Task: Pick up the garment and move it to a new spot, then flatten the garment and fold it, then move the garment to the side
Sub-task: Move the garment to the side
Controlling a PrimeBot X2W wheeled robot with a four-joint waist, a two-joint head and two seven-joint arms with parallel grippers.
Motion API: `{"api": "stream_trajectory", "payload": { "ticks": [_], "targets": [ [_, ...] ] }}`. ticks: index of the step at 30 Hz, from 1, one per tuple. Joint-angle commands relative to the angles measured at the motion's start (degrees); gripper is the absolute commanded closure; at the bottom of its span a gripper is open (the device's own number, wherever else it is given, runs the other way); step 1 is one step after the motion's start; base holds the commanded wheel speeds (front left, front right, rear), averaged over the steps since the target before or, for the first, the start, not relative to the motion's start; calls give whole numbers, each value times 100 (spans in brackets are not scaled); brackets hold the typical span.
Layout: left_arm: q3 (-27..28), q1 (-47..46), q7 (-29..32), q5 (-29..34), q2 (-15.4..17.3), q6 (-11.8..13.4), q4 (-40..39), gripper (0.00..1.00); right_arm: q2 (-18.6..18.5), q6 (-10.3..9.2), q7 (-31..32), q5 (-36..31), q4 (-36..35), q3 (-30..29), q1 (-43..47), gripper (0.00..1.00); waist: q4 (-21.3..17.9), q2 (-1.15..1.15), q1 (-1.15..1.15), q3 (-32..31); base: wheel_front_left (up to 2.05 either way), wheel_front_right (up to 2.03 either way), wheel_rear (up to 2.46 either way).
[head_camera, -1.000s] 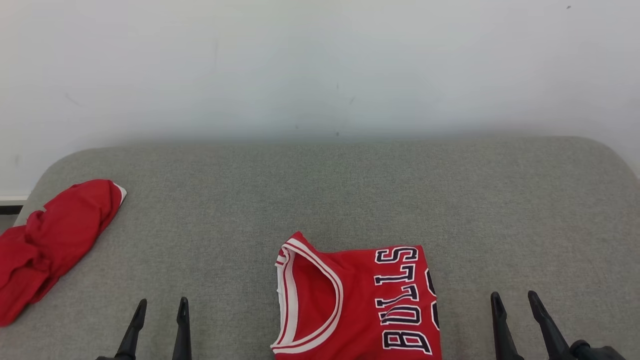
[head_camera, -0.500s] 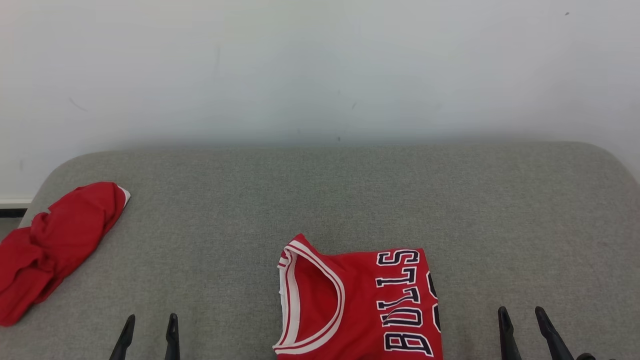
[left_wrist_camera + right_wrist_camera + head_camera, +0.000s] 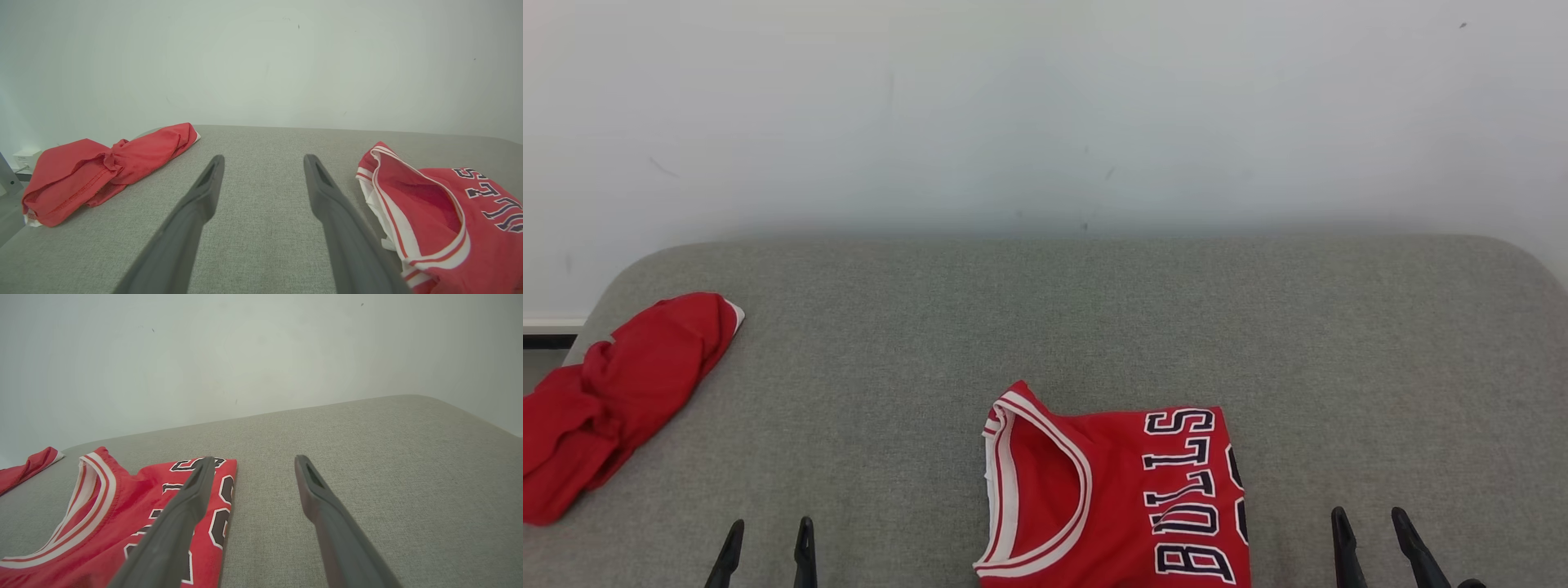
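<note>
In the head view the folded jersey (image 3: 1111, 498) lies at the near middle of the grey worktop (image 3: 1094, 327), neckline to the left and lettering to the right, its near edge cut off by the frame. The left claw (image 3: 770, 527) and right claw (image 3: 1368, 516) sit low at either side of it, both with fingers apart, holding nothing and clear of the cloth. A crumpled red garment (image 3: 621, 392) rests well apart at the far left edge. The fold looks done, so the step in hand is probably moving the jersey to the side; that would call for both claws to close in on its edges and grip all layers without spilling the fold. In the left wrist view the left claw (image 3: 263, 159) points low along the fabric surface, spread wide, with the jersey's collar just beside its right-hand finger. In the right wrist view the right claw (image 3: 254, 459) is likewise level and spread, one finger crossing the jersey's lettered edge in the picture; whether it touches cannot be told.
</note>
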Motion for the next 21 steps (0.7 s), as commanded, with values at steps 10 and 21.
{"api": "stream_trajectory", "payload": {
  "ticks": [10, 21],
  "targets": [
    [-104, -147, -18, 91, -94, 6, 11, 0, -72, -13, 184, -50, 401, 102, -684, 0, 130, 0, 0, 104, 0, 0, 0],
    [-444, -444, -18, 36, -151, 6, 155, 0, -125, -13, 681, -222, 1447, 168, -1439, 0, 528, 0, 0, 249, 0, 0, 0]
  ]
}}
